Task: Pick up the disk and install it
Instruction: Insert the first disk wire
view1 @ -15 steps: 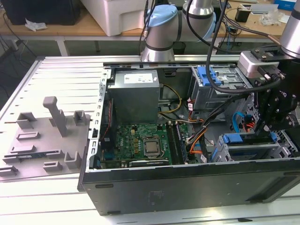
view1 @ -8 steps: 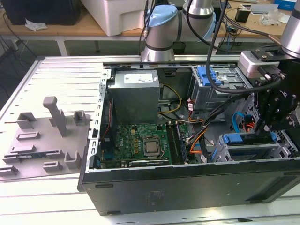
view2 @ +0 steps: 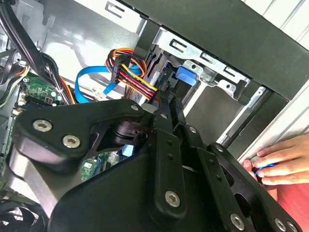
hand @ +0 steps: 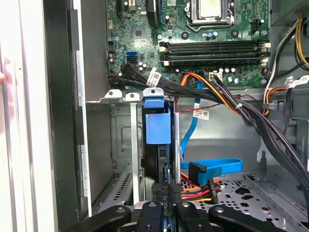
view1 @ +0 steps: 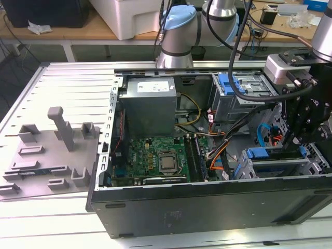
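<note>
Inside the open computer case (view1: 207, 207), at the exterior view's right, we see the gripper (view1: 306, 122) lowered over the drive bay (view1: 280, 166) near the case's front corner. The disk (hand: 158, 145) stands on edge in that bay, its blue plastic frame toward the first wrist view, set between the bay's metal rails. We see the jaws drawn narrow around the disk's near edge in both wrist views, gripping it. Coloured power wires (hand: 195, 193) and a blue flat data cable (hand: 217, 168) lie just beside the disk. The motherboard (view1: 158, 161) lies deeper in the case, with the grey power-supply box (view1: 150, 101) behind it. A person's hand (view2: 285, 162) rests outside the case wall. A grey fixture plate (view1: 49, 155) lies on the table (view1: 62, 228).
</note>
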Available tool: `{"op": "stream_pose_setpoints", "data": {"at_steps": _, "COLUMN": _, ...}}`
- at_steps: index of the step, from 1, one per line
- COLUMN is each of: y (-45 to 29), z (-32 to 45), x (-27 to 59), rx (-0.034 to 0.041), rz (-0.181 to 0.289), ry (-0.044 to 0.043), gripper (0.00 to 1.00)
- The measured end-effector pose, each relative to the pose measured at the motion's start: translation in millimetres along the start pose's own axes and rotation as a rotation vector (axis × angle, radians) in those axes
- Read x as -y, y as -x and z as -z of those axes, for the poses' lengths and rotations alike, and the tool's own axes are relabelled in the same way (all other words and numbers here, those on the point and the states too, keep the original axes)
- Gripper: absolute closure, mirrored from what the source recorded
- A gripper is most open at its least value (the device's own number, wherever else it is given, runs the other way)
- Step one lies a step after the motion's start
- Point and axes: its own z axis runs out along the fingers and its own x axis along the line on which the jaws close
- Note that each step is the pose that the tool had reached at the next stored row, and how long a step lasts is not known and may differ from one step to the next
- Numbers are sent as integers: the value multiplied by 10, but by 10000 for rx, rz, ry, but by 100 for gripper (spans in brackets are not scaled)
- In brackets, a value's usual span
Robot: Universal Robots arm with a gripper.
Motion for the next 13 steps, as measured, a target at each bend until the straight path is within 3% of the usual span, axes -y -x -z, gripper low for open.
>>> {"op": "stream_pose_setpoints", "data": {"at_steps": 13, "y": 18, "z": -12, "x": -1, "rx": 0, "rz": 0, "ry": 0, "gripper": 83}}
